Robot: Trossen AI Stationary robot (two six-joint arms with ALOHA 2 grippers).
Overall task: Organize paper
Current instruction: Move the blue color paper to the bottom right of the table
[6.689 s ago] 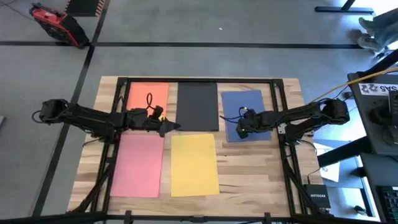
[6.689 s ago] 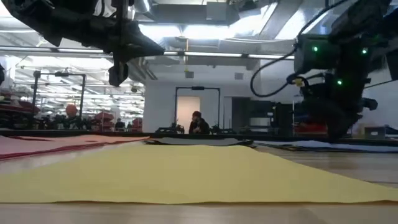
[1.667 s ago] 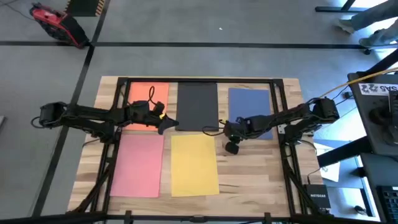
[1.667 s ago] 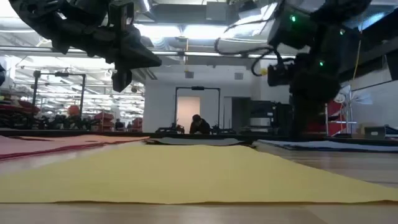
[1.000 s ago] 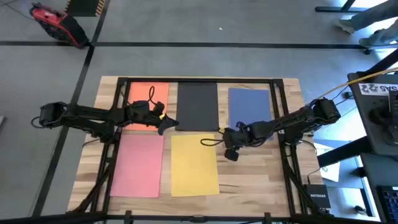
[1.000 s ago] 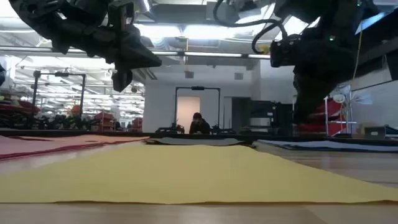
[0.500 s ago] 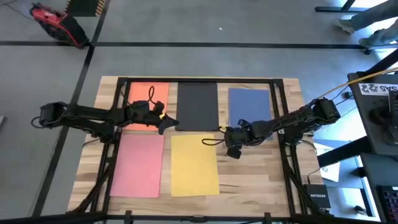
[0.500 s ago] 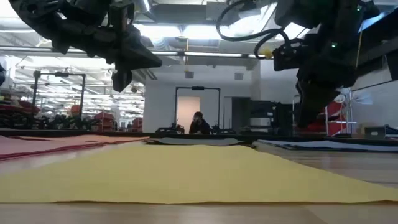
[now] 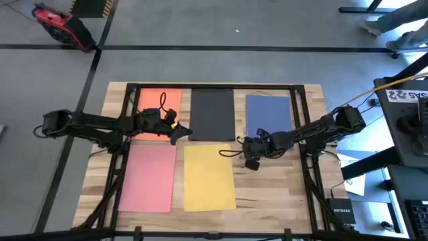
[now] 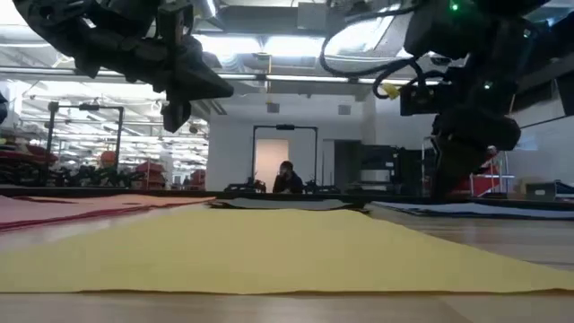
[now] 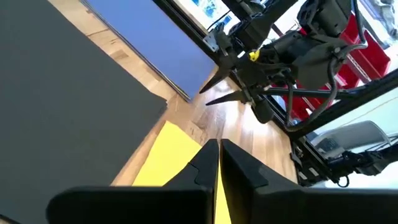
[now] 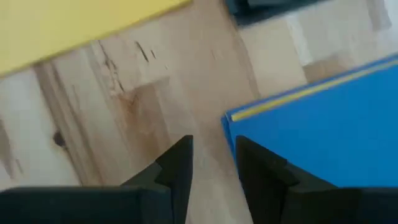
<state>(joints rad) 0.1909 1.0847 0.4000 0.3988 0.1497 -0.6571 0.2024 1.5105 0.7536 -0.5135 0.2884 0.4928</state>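
Five papers lie flat on the wooden bench (image 9: 267, 187): the orange paper (image 9: 159, 106), the black paper (image 9: 212, 114) and the blue paper (image 9: 269, 115) in the far row, the pink paper (image 9: 148, 177) and the yellow paper (image 9: 208, 175) in the near row. My right hand (image 9: 248, 151) is above bare wood between yellow and blue, fingers a little apart, holding nothing. My left hand (image 9: 179, 132) waits closed and empty at the near left corner of the black paper.

A wooden counter (image 9: 267, 187) stands on a grey floor (image 9: 267, 27) crossed by dark lines, with a red device (image 9: 57, 23) near one corner, and beyond it a bright hall with ceiling lights (image 10: 269, 45), a doorway (image 10: 284, 157) and a seated person (image 10: 287, 178).
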